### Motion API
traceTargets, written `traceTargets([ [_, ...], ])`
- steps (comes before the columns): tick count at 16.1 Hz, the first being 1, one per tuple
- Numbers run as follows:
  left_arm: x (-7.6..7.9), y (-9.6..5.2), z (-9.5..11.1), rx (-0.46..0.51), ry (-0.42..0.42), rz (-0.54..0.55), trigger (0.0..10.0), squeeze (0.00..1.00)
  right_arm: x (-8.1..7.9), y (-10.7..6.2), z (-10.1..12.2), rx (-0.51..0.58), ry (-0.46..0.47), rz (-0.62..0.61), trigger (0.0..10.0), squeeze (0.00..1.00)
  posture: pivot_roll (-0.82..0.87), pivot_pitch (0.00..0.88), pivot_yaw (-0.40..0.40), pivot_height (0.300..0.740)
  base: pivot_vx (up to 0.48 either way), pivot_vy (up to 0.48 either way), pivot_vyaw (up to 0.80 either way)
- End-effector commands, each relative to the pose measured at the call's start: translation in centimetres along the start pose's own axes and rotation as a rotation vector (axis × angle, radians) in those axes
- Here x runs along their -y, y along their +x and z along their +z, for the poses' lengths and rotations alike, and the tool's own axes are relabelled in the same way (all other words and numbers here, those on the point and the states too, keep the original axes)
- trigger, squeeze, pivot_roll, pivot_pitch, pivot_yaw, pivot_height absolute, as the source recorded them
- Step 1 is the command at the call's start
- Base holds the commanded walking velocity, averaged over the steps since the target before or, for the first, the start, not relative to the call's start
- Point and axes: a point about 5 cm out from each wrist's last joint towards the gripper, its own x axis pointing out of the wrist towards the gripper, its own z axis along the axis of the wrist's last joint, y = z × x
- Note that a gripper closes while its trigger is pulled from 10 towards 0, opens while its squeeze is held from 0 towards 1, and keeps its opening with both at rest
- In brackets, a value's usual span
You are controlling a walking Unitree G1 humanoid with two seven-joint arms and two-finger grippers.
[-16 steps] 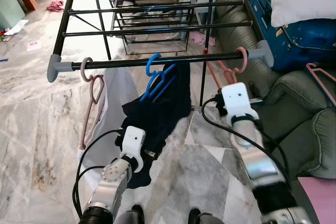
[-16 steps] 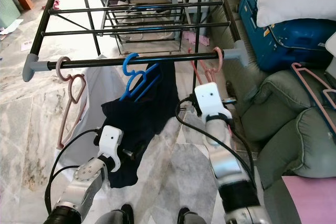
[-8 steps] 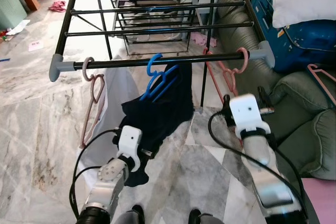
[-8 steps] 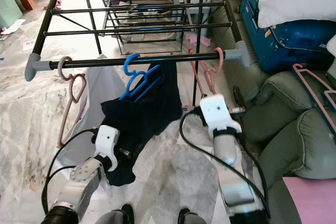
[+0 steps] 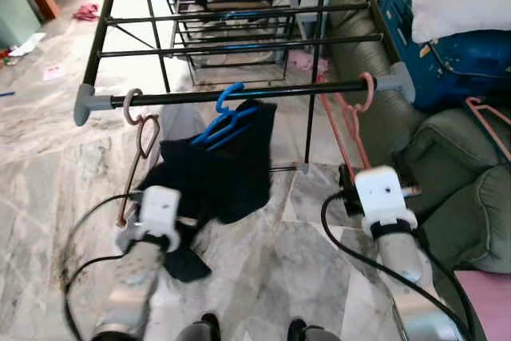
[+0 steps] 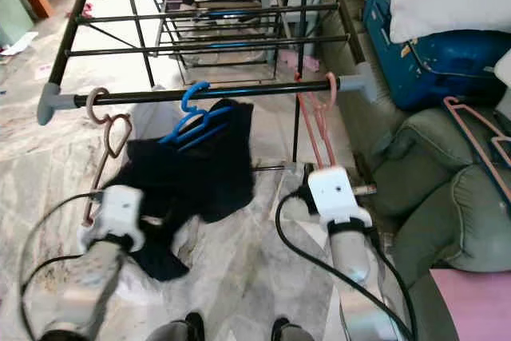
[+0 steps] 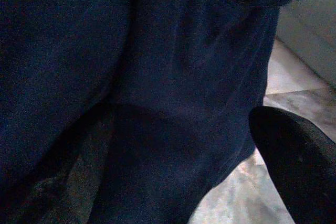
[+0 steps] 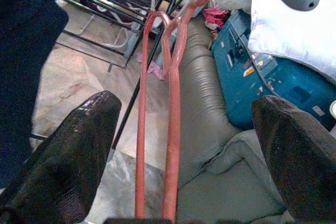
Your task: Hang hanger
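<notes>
drying rack standing on marble floor | dark garment hanging on blue hanger at front bar | pink hanger hanging off bar's right end, sitting betw. right gripper fingers, spread wide, not touching | left gripper against garment, grip can't tell | no legible text

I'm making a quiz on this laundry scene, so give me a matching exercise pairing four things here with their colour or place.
Things:
1. plastic hanger carrying the dark navy garment
2. hanger between the right gripper's fingers
3. bare hanger at the rail's left end
4. suitcase beside the green sofa

Column two:
A. salmon pink
B. dusty mauve
C. under a white pillow
D. bright blue

Pairs: 1-D, 2-A, 3-B, 4-C
</notes>
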Motion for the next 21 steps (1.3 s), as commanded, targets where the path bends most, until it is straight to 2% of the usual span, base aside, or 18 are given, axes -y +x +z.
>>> traceTargets([
  [1,-0.2,-0.5,-0.4,-0.011,-0.001,0.012,10.0,0.00,-0.3,-0.2,-0.5,-0.022,0.012,0.004,10.0,0.00,0.08,0.142,0.032,0.740,0.000,0.000,0.00],
  [3,-0.1,-0.3,-0.4,-0.013,-0.009,0.022,10.0,0.00,-0.2,-0.1,-1.2,-0.043,0.011,0.001,10.0,0.00,0.09,0.120,0.022,0.740,0.000,0.000,0.00],
  [4,0.0,0.0,0.0,-0.004,-0.023,0.022,10.0,0.00,-0.2,0.3,-1.0,-0.007,0.027,0.011,10.0,0.00,0.09,0.108,0.018,0.740,0.000,0.000,0.00],
  [5,0.2,0.3,0.8,0.018,-0.035,0.022,10.0,0.00,-0.2,0.7,-0.6,0.014,0.099,0.025,10.0,0.00,0.10,0.102,0.015,0.740,0.000,0.000,0.00],
  [7,-0.1,0.5,1.2,0.033,-0.030,0.043,10.0,0.00,-0.1,1.3,-0.3,0.023,0.063,0.005,10.0,0.00,0.11,0.100,0.017,0.740,0.000,0.000,0.00],
  [8,-0.3,0.4,1.3,0.034,-0.027,0.056,10.0,0.00,-0.4,1.2,-0.4,0.003,0.083,0.040,10.0,0.00,0.11,0.102,0.019,0.740,0.000,0.000,0.00],
  [10,0.1,0.1,0.8,-0.005,-0.071,0.033,10.0,0.00,-0.8,0.6,-0.6,0.012,0.093,0.076,10.0,0.00,0.11,0.111,0.023,0.740,0.000,0.000,0.00],
  [13,1.1,-0.1,0.5,-0.016,-0.068,0.003,10.0,0.00,-0.6,0.3,-0.6,0.031,0.092,0.066,10.0,0.00,0.09,0.129,0.024,0.740,0.000,0.000,0.00],
  [19,1.2,0.2,-0.1,-0.078,-0.089,0.015,10.0,0.00,-0.7,0.3,-0.4,0.046,0.069,0.081,10.0,0.00,0.08,0.135,0.027,0.740,0.000,0.000,0.00],
  [21,1.2,0.2,-0.4,-0.096,-0.089,0.016,10.0,0.00,-0.9,0.4,-0.3,0.050,0.077,0.083,10.0,0.00,0.08,0.137,0.030,0.740,-0.266,0.000,0.63],
])
